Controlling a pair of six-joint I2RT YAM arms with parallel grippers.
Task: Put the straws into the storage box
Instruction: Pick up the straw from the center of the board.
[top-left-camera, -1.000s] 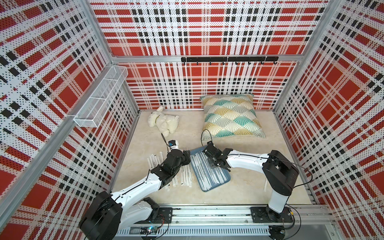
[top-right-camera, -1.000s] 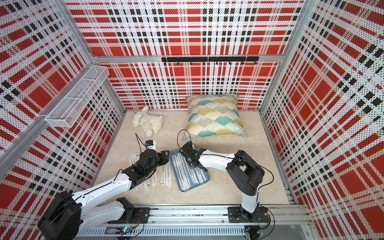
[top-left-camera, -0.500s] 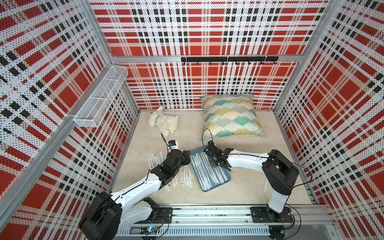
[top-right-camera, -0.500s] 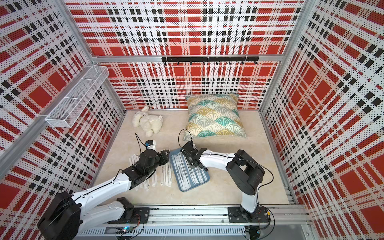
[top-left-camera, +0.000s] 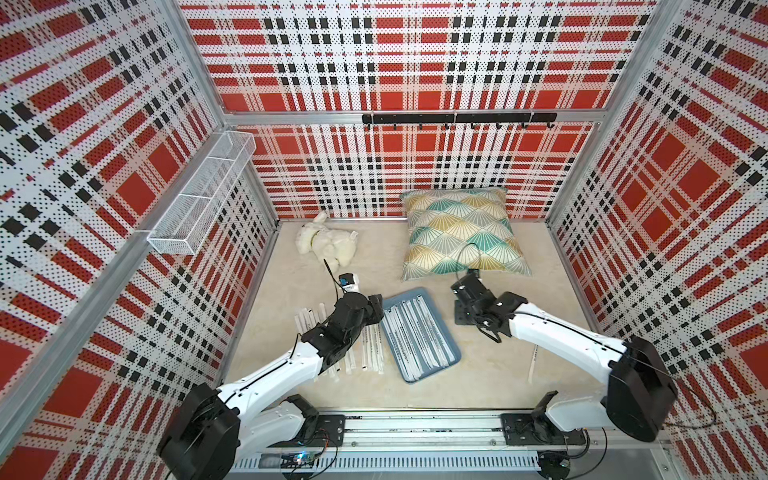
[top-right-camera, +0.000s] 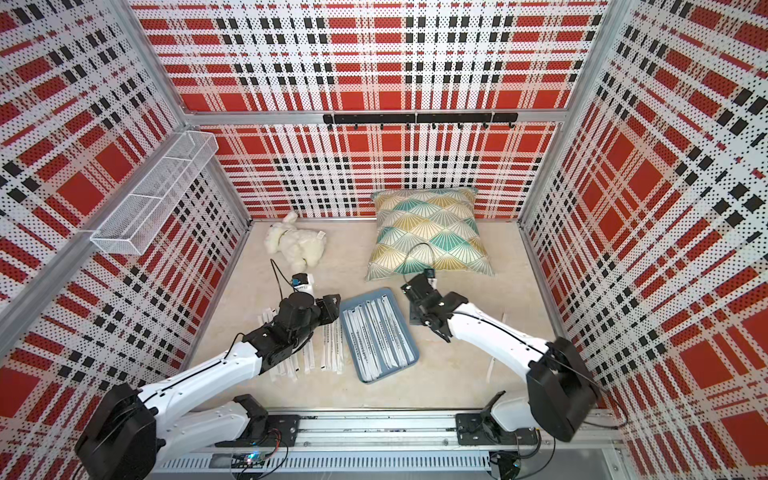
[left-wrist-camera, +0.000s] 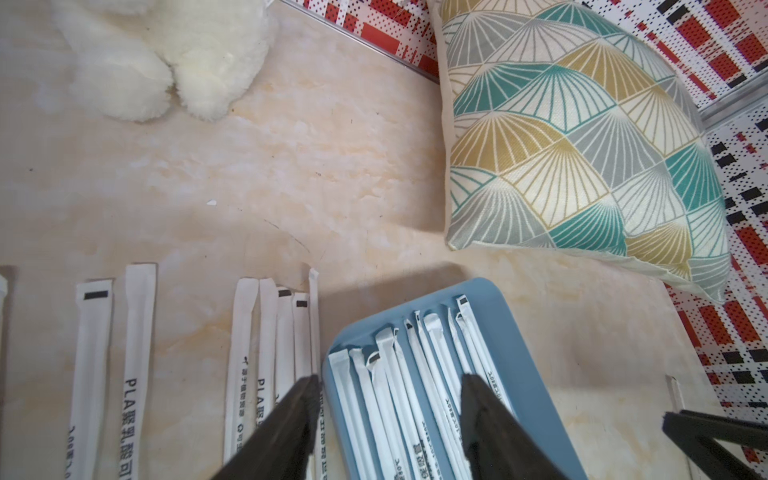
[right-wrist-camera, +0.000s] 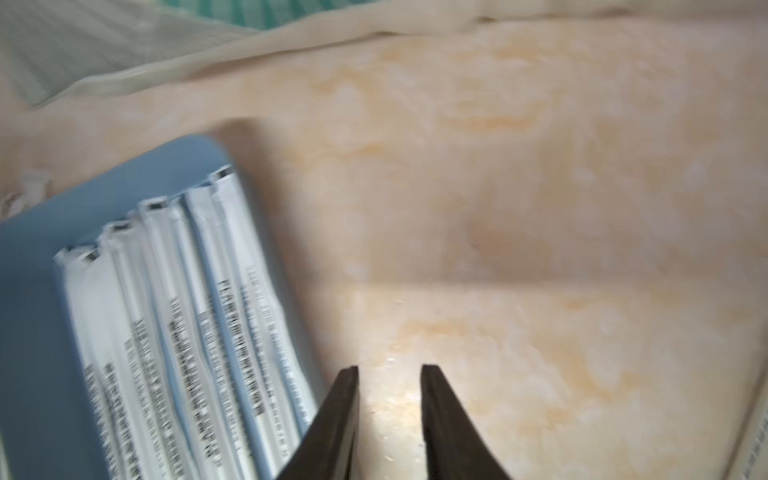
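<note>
Right pincer (right-wrist-camera: 389, 368) has backed off the storage box (right-wrist-camera: 166, 166), part spread, empty; drop looks done. Your left pincer (left-wrist-camera: 390, 378), spread, straddles its rim.

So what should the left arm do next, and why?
Probably shift the left pincer slightly sideways onto the loose straws, lower it and close on one. It hangs open and empty over the rim of the storage box, and those straws lie right beside it, not yet inside.
</note>
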